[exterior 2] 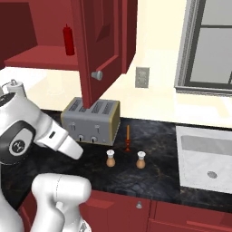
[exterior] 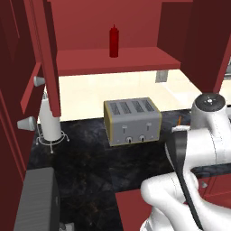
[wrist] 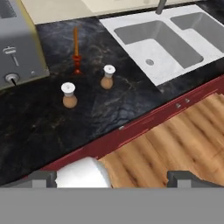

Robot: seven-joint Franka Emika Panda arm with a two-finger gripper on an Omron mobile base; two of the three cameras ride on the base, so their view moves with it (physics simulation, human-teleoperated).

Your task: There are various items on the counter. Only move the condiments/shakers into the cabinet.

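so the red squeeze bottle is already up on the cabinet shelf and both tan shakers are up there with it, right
Not quite. The red squeeze bottle does stand on the cabinet shelf, but the two tan shakers are on the black counter, in front of the toaster and near the orange-red candle. The right base view shows this.
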